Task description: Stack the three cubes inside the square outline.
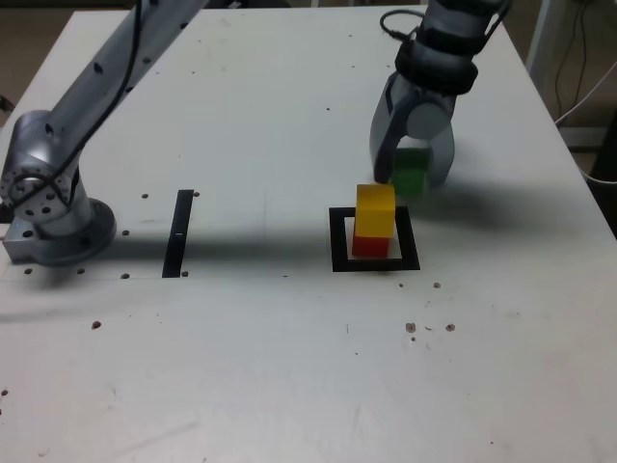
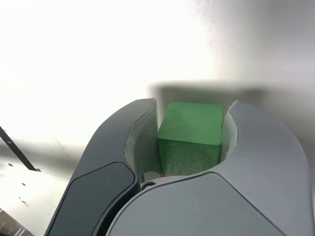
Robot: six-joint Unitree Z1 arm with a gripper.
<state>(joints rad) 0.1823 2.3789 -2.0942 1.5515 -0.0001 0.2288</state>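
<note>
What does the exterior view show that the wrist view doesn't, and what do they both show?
Only the exterior view shows the yellow cube stacked on the red cube inside the square outline, plus the black strip, the arm's base and the table as a whole. Only the wrist view shows, close up, both end effector fingers pressed against opposite sides of the green cube. Both show the end effector shut on the green cube, just beyond the stack.
</note>
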